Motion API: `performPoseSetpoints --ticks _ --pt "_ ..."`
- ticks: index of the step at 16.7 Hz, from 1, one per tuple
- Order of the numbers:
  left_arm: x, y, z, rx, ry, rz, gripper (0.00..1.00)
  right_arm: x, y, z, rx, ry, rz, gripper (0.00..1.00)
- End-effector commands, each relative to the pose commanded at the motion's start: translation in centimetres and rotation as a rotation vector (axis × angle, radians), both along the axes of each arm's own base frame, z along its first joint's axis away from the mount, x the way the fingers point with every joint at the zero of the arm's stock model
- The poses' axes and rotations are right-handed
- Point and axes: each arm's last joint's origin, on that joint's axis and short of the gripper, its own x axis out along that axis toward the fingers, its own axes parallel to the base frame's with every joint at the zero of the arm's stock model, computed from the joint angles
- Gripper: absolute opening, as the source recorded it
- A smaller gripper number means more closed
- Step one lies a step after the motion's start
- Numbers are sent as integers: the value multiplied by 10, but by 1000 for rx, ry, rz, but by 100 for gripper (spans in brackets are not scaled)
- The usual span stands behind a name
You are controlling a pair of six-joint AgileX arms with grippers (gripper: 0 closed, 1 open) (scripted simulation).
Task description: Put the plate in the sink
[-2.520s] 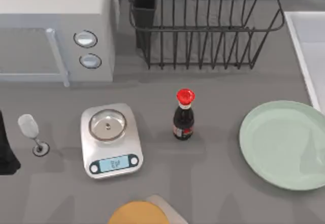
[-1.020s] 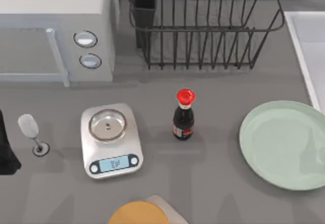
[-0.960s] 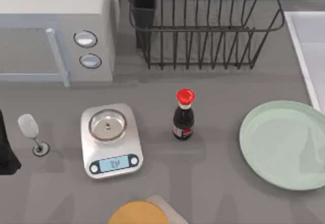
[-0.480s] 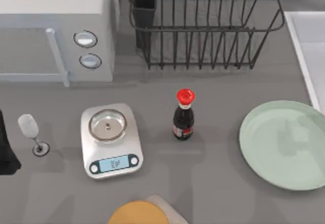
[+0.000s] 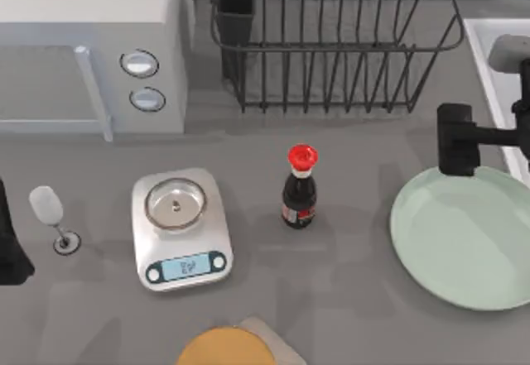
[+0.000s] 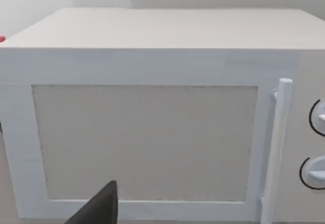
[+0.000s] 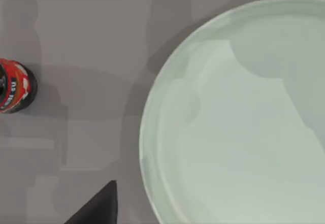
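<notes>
The plate (image 5: 465, 237) lies flat at the table's right side, just beside the sink (image 5: 497, 67) rim. My right gripper (image 5: 457, 140) hangs over the plate's far edge, so the plate lies toward the table's near edge from it; whether its fingers are spread, I cannot tell. My left arm is parked at the table's left edge, by the microwave (image 6: 152, 107).

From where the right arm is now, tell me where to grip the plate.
Probably take the plate by its thin raised rim at the far edge, nearest the right gripper, coming down from above with one finger inside and one outside the rim. It lies flat on the counter, so no other part offers purchase.
</notes>
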Motion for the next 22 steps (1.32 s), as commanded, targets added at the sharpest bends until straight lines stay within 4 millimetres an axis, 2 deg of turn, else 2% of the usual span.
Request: performPoseSetpoints --ticks 4,7,9,17,19,22 --pt "0 0 0 0 0 0 100 44 47 -30 -85 260 2 100" --pt "0 0 0 0 0 0 100 60 71 -50 -139 377 -1 100" --pt "0 0 0 0 0 0 100 65 80 -57 -158 413 -2 100" --pt "0 0 0 0 0 0 100 69 76 -63 -162 410 -34 100" --pt "0 0 0 0 0 0 100 73 70 -79 -173 417 -64 100" --pt "0 0 0 0 0 0 100 74 64 -115 -191 443 -85 100"
